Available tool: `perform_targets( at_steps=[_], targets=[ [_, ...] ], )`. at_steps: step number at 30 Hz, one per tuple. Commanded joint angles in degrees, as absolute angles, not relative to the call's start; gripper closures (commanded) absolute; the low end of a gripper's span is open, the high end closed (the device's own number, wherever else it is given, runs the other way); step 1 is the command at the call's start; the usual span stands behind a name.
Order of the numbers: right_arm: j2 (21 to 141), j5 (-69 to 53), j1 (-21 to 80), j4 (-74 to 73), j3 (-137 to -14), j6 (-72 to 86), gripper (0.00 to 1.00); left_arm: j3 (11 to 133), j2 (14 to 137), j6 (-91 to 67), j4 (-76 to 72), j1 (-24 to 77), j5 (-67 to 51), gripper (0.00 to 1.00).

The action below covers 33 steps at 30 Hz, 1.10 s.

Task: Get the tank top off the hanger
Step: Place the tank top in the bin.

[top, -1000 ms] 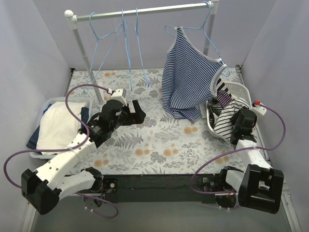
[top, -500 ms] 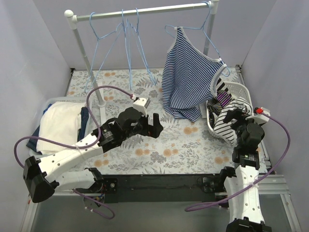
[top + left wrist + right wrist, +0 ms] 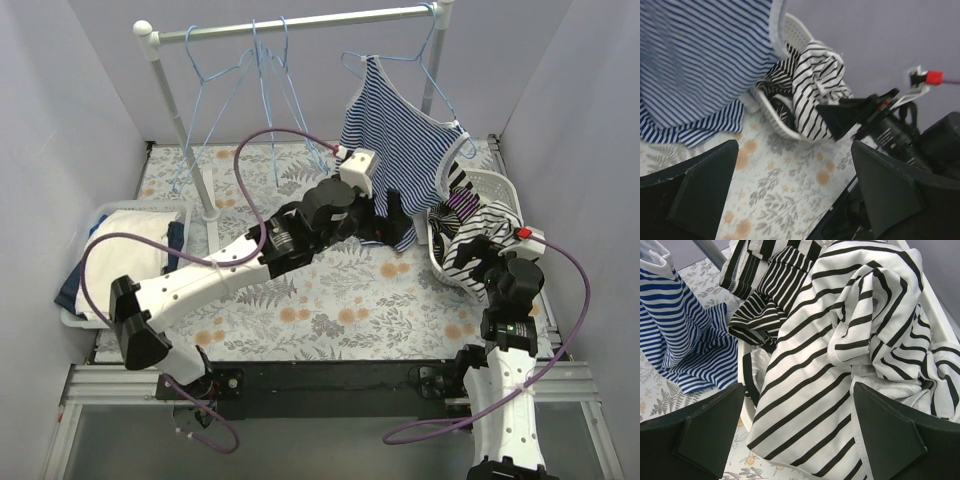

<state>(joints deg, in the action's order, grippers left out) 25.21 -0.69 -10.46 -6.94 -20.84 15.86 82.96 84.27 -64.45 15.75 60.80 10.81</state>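
The blue-and-white striped tank top hangs on a light-blue hanger at the right end of the rail. Its lower hem droops onto the table. My left gripper has reached across to that hem and stands open beside it. In the left wrist view the tank top fills the upper left, and the left gripper has only tablecloth between its fingers. My right gripper is open over the right basket. The right wrist view shows the right gripper above a black-and-white striped garment, holding nothing.
A white basket of black-and-white striped clothes stands at the right, just beside the tank top. Several empty blue hangers hang on the rail. A bin of folded white clothes sits at the left. The rail's post stands mid-left.
My left arm has swung from the table's left-middle far to the right, up to the tank top's hem. The right arm has straightened up at the basket, its jaws now wide.
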Motion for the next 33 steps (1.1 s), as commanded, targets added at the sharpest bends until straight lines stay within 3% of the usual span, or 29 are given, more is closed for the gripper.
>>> perform_targets(
  at_steps=[1, 9, 12, 21, 29, 33],
  targets=[
    [25.57, -2.02, -10.37, -7.64, -22.06, 15.03, 0.01, 94.72, 92.7, -66.62, 16.08, 63.28, 14.23, 0.02],
    [25.58, -3.34, -10.37, -9.4, -23.03, 14.59, 0.01, 128.0, 114.77, -63.28, 21.0, 63.19, 22.76, 0.02],
    [24.96, -3.43, -10.37, -10.11, -23.2, 14.5, 0.01, 134.45, 120.84, -64.59, 21.97, 62.23, 22.85, 0.02],
    [23.56, -5.36, -10.28, -11.69, -22.94, 14.41, 0.01, 136.14, 124.8, -66.8, 10.21, 61.35, 26.72, 0.04],
    [23.12, -5.97, -10.28, -11.6, -22.06, 15.38, 0.01, 137.37, 129.19, -62.32, -1.3, 60.47, 21.9, 0.02],
    [23.2, -6.85, -10.37, -11.25, -21.27, 15.47, 0.01, 142.54, 133.24, -62.24, -2.28, 59.06, 22.4, 0.07]
  ],
)
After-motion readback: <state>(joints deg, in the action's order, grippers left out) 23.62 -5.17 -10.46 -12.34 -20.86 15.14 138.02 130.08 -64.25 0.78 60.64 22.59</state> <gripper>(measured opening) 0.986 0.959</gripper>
